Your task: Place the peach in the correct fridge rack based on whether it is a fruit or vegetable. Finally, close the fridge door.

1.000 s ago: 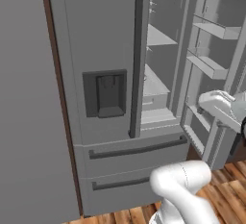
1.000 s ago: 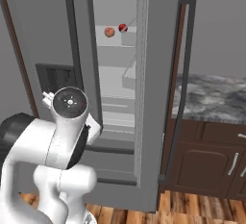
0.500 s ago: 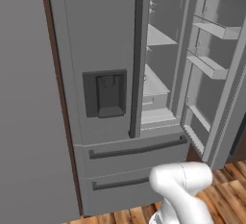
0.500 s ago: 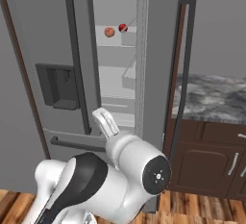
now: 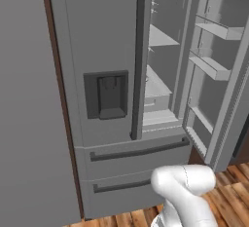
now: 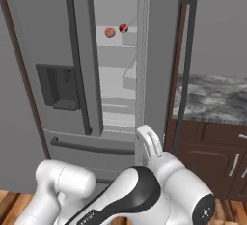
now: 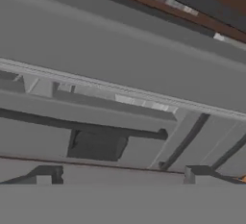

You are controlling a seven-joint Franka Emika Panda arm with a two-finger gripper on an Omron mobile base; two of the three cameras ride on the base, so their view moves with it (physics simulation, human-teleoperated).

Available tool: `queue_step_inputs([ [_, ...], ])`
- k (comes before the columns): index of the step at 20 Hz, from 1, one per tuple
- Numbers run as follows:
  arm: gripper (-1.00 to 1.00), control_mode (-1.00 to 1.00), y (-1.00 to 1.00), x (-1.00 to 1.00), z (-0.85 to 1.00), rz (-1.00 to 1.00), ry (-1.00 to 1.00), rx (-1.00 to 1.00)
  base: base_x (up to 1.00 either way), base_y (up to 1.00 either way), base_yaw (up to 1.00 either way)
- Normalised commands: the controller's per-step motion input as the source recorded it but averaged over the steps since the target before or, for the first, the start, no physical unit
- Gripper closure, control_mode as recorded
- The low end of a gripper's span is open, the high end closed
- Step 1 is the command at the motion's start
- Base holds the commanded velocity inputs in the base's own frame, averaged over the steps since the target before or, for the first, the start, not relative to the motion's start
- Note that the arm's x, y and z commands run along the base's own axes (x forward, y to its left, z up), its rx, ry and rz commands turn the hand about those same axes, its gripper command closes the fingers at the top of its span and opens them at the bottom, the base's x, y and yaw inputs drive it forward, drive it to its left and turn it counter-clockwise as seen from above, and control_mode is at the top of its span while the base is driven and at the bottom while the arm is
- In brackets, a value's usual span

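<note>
Already, I see the small pale orange-pink peach (image 6: 110, 32) resting on the flat pale grey fridge rack (image 6: 116, 44) beside a darker red fruit (image 6: 123, 27). The tall grey fridge door (image 5: 221, 70) stands open, so closing remains. My gripper's spread I cannot tell.

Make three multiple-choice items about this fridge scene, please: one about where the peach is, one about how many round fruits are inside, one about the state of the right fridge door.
1. Where is the peach?
A. on the floor
B. on an upper fridge rack
C. in the gripper

2. How many round fruits lie on that rack?
A. one
B. two
C. four

3. What is the state of the right fridge door?
A. open
B. shut
C. removed

Answers: 1 B, the right base view shows the peach resting high inside the fridge. 2 B, the peach lies beside a darker red fruit. 3 A, the left base view shows the door swung out with its bins visible.
</note>
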Motion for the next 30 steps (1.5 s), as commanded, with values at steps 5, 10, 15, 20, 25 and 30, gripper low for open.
queue_step_inputs([
  [5,-1.00,-1.00,-0.99,0.11,0.00,-0.01,0.00,0.16,0.00,0.00,0.00],
  [10,-1.00,-1.00,-0.71,0.40,0.00,0.00,0.00,0.20,0.00,0.00,0.00],
  [15,-1.00,-1.00,-0.65,0.71,-0.02,0.05,0.01,0.24,0.00,0.00,0.00],
  [20,-1.00,-1.00,-0.49,0.64,-0.30,0.07,0.03,0.17,0.00,0.00,0.00],
  [25,-1.00,-1.00,-0.05,0.68,-0.52,0.04,0.08,0.04,0.00,0.00,0.00],
  [30,-1.00,-1.00,0.00,0.63,-0.48,0.03,0.11,0.00,0.00,0.00,0.00],
])
